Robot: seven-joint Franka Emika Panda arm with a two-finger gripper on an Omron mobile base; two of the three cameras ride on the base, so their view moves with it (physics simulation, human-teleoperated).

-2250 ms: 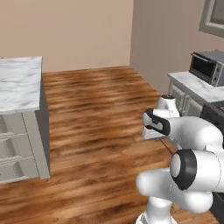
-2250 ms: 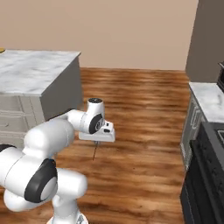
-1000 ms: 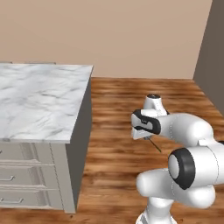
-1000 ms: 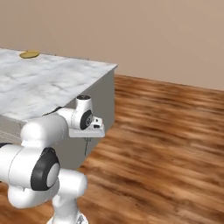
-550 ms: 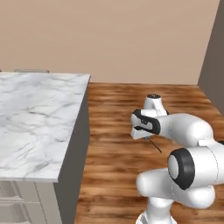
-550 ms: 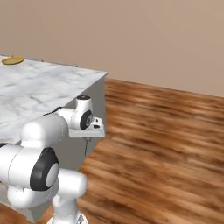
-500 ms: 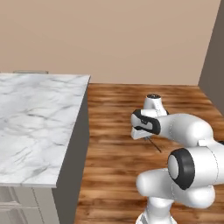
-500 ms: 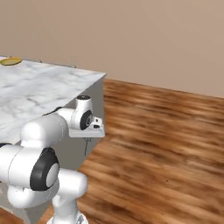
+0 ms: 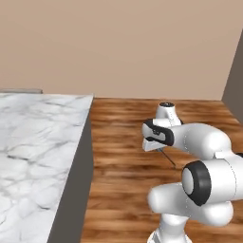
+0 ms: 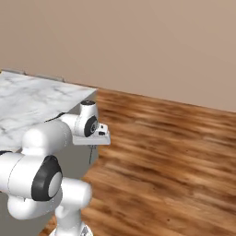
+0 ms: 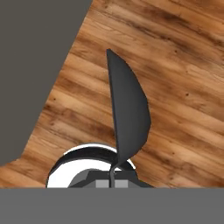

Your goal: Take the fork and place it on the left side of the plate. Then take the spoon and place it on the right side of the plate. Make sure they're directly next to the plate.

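Hand view, end effector [image 11: 113, 175] pinching dark spoon [image 11: 127, 111], bowl over wood floor [image 11: 183, 87], grey island side [image 11: 30, 65] alongside

Home kitchen, rendered: marble-topped bench [image 9: 33, 137] with dark grey side just beside the claw [image 11: 113, 177], warm plank floor [image 10: 175, 152] under it, plain beige wall [image 9: 118, 47] beyond.
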